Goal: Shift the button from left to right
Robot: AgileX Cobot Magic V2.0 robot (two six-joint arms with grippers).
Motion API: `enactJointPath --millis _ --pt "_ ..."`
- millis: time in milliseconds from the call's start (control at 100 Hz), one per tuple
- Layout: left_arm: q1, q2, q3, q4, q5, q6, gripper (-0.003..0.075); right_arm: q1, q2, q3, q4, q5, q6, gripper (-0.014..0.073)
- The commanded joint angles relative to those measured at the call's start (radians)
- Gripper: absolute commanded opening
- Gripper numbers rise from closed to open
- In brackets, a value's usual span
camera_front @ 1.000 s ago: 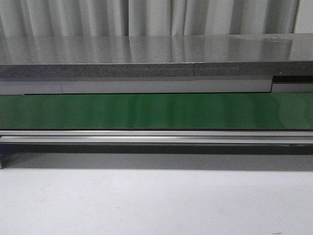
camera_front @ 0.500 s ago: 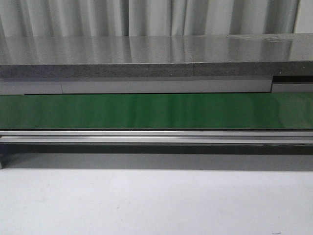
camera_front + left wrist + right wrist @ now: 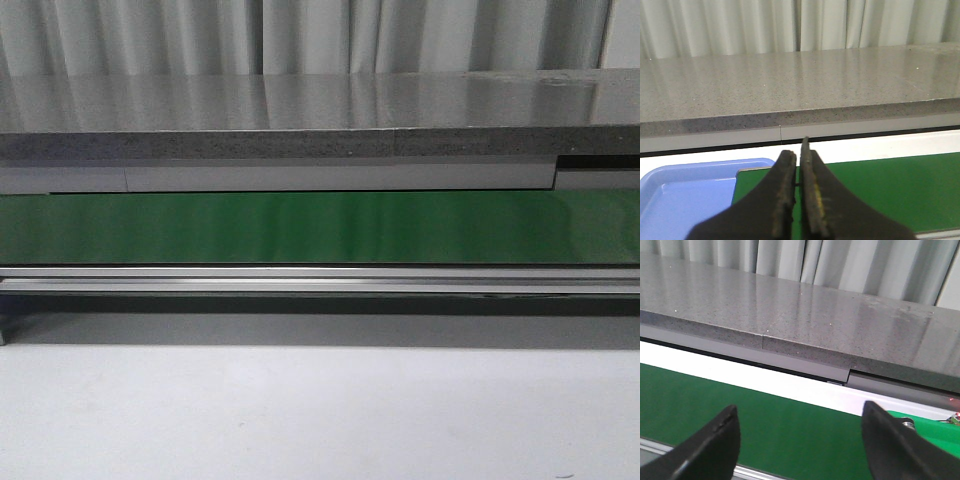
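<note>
White surface (image 3: 320,410) fills the near part of the front view, bare of any arm. Beyond it runs a metal rail (image 3: 320,280), then a green conveyor belt (image 3: 320,228) spanning the full width, then a grey speckled stone counter (image 3: 320,110), with pale curtains (image 3: 320,35) at the far back.

No button shows in any of the three views, so its place cannot be told. A small dark and silver item sits in a bright green tray past the right end of the belt in the right wrist view, mostly hidden behind a finger; what it is cannot be made out.

The left gripper (image 3: 799,160) hangs over the belt with its jaws nearly closed on nothing, the two dark fingers a narrow gap apart. Just to its left lies a blue tray (image 3: 685,195), of which only an empty corner shows. The right gripper (image 3: 800,450) hovers over the belt farther right, jaws spread wide, nothing between them.

The step in hand appears to be waiting or searching for the button. To do it well, the left jaws would likely need to open before any reach, and the tray on the left seems the sensible place to look first, since its contents are largely out of view.

No brand, label or readable writing appears anywhere.
</note>
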Motion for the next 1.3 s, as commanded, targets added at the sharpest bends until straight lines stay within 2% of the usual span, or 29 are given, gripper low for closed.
enactJointPath --millis 0,180,270,390,510,640,1290 --pt "-0.010 0.003 -0.027 -0.008 -0.080 -0.003 0.0005 -0.002 -0.057 -0.008 0.009 -0.020 0.000 0.0486" --pt "-0.010 0.003 -0.027 -0.008 -0.080 -0.003 0.0005 -0.002 -0.117 -0.003 0.009 0.033 0.000 0.0480" --pt "-0.010 0.003 -0.027 -0.008 -0.080 -0.003 0.0005 -0.002 -0.117 -0.003 0.009 0.059 0.000 0.0423" --pt "-0.010 0.003 -0.027 -0.008 -0.080 -0.003 0.0005 -0.002 -0.117 -0.003 0.009 0.082 0.000 0.0265" --pt "-0.010 0.003 -0.027 -0.008 -0.080 -0.003 0.0005 -0.002 -0.117 -0.003 0.009 0.083 0.000 0.0059" --pt "-0.010 0.003 -0.027 -0.008 -0.080 -0.003 0.0005 -0.002 -0.117 -0.003 0.009 0.078 0.000 -0.0124" --pt "-0.010 0.003 -0.027 -0.008 -0.080 -0.003 0.0005 -0.002 -0.117 -0.003 0.009 0.076 0.000 -0.0122"
